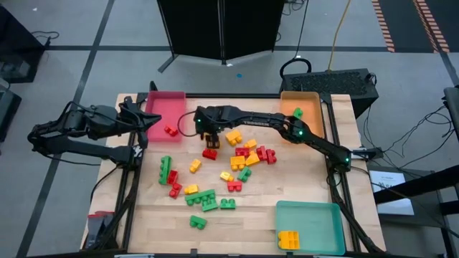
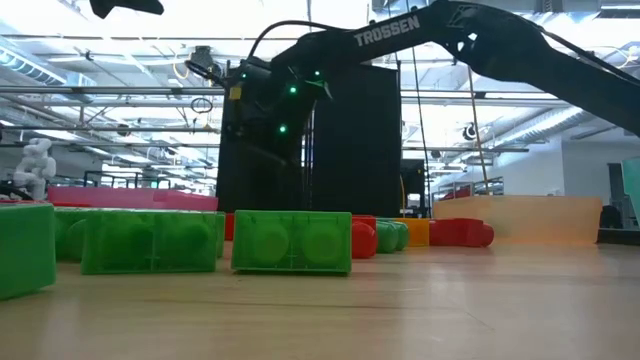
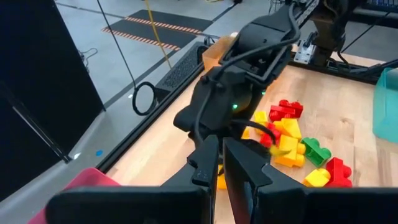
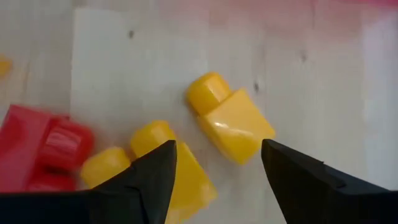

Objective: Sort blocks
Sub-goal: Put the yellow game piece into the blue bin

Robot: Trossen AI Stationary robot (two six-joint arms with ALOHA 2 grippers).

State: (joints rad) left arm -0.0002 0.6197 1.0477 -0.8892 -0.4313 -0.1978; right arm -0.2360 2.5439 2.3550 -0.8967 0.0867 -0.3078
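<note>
Red, yellow and green blocks [image 1: 240, 154] lie scattered on the middle of the wooden table. My right gripper [image 1: 209, 138] hangs open over the heap's far left edge, pointing steeply down. In the right wrist view its fingers stand on either side of a small yellow block [image 4: 233, 124] lying on the wood, without touching it. A second yellow block [image 4: 149, 134] and a red block [image 4: 46, 146] lie beside it. My left gripper [image 1: 147, 118] waits shut, raised near the pink tray [image 1: 154, 100], holding nothing.
The pink tray at the far left holds a red block [image 1: 171, 130]. An orange tray [image 1: 310, 100] stands at the far right, and a teal tray [image 1: 319, 215] with a yellow block [image 1: 288, 239] at the near right. Green blocks [image 2: 290, 240] lie toward the near edge.
</note>
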